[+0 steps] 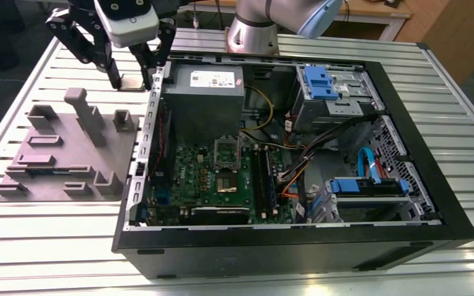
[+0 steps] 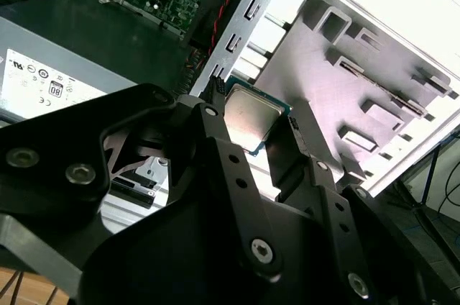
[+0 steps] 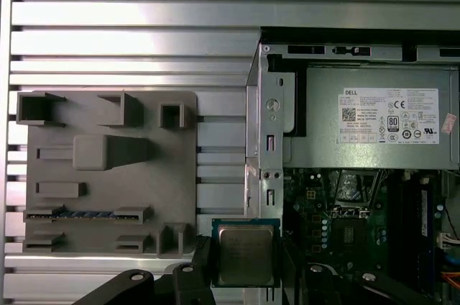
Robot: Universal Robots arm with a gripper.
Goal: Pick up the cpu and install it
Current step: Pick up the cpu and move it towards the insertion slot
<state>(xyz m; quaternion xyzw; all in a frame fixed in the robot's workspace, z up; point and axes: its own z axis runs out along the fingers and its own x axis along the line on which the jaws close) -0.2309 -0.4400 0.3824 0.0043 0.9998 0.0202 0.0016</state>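
Note:
My gripper [image 1: 131,79] is shut on the cpu [image 3: 246,253], a flat square chip with a shiny silver top and a green rim, held by its two opposite edges between the black fingers [image 2: 215,114]. It hangs above the slatted table, between the grey fixture plate [image 1: 64,154] and the left wall of the open computer case [image 1: 149,123]. In the second wrist view the cpu [image 2: 253,119] sits level between the fingertips. The bare cpu socket [image 1: 227,180] lies on the green motherboard, with its hinged silver frame [image 1: 226,151] flipped up.
A grey power supply box [image 1: 204,92] with a white label fills the case's back corner. Blue drive cages [image 1: 326,83] and cables [image 1: 303,154] crowd the exterior view's right. The fixture plate carries raised posts [image 1: 84,114] and slots.

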